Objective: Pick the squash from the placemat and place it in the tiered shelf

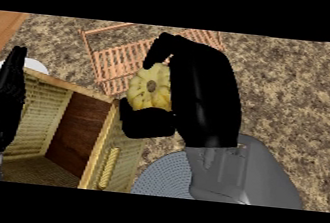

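Yellow squash [151,87] sits pinched in your right hand [199,96], fingers and thumb curled round it, lifted over the counter with the wooden tiered shelf [117,58] lying just behind and left of it. Your left hand [2,98] rests open at the left edge, so the carrying hand is plainly nearer; beside it stands a wicker basket [62,129].

Speckled brown granite-look tabletop [295,96], rough-grained, matt. Light orange wooden slatted shelf [117,58], smooth, matt. Woven tan wicker box [39,106] with dark brown wood-grain inner panel, coarse weave. Pale yellow scalloped squash [150,89], ridged, dull waxy skin. Glossy black right hand [199,96], plastic-look; grey forearm shell smooth, faint sheen. Grey round placemat [163,176], fine cloth-like weave.
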Robot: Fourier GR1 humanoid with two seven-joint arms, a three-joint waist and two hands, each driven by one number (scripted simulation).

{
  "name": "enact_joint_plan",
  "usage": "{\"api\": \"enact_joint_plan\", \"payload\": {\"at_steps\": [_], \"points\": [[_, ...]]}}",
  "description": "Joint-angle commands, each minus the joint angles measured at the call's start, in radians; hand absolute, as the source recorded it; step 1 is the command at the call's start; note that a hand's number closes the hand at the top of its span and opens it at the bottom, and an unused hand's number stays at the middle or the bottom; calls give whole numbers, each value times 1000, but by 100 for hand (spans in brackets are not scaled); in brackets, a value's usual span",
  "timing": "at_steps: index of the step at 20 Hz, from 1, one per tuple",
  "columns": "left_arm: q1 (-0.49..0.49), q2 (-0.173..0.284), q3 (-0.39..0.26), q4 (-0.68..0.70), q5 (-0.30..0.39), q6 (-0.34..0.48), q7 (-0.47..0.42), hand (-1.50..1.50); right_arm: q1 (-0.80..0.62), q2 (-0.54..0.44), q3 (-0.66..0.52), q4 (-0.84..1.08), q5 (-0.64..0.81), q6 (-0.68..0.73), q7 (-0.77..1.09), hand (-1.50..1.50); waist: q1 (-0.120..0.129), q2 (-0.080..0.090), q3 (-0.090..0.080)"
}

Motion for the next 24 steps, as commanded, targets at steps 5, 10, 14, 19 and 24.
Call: {"api": "enact_joint_plan", "payload": {"at_steps": [5,10,14,19,24], "points": [[58,-52,-14,66,16,-41,-39,0,-60,4,-92,240,19,-155,-95,150,11,17,-19],[-21,-70,-14,111,14,-45,-19,0,-75,4,-97,407,13,-313,-241,150,8,20,-19],[-8,-58,0,97,19,-55,-8,0,-94,4,-142,533,-19,-403,-357,150,12,19,-19],[-4,-91,-35,100,-12,-45,-24,0,-167,4,-127,658,-59,-448,-390,150,13,18,-19],[-19,-63,-35,41,-8,-48,30,0,-252,4,-228,821,-145,-554,-433,150,32,22,-18]]}}
